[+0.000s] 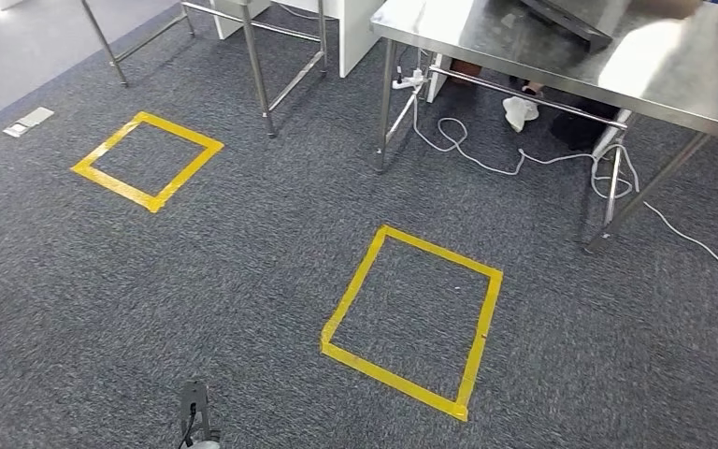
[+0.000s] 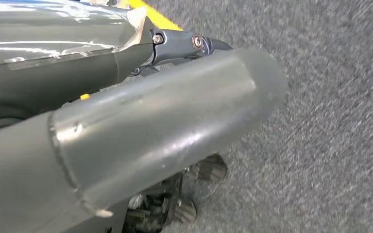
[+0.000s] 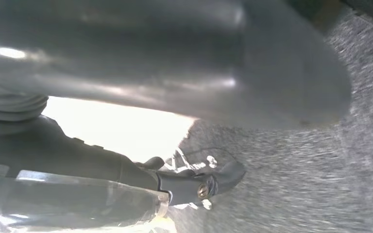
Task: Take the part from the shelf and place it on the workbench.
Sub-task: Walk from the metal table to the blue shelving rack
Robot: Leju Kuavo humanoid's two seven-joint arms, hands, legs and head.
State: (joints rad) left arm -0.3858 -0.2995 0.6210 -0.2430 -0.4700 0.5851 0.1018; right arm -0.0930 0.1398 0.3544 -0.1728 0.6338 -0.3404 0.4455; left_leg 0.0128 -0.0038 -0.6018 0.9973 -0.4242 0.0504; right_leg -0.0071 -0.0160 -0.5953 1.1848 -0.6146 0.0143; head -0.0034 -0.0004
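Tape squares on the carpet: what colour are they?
Yellow; the tape squares show best in the head view.

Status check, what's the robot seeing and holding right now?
Left robot hand and right robot hand: grip unclear. Steel table ahead; no part seen. Cable underneath.

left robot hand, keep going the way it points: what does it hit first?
Probably the grey carpet: the left robot hand hangs pointing down at the floor, nothing visible between. Depth is unclear.
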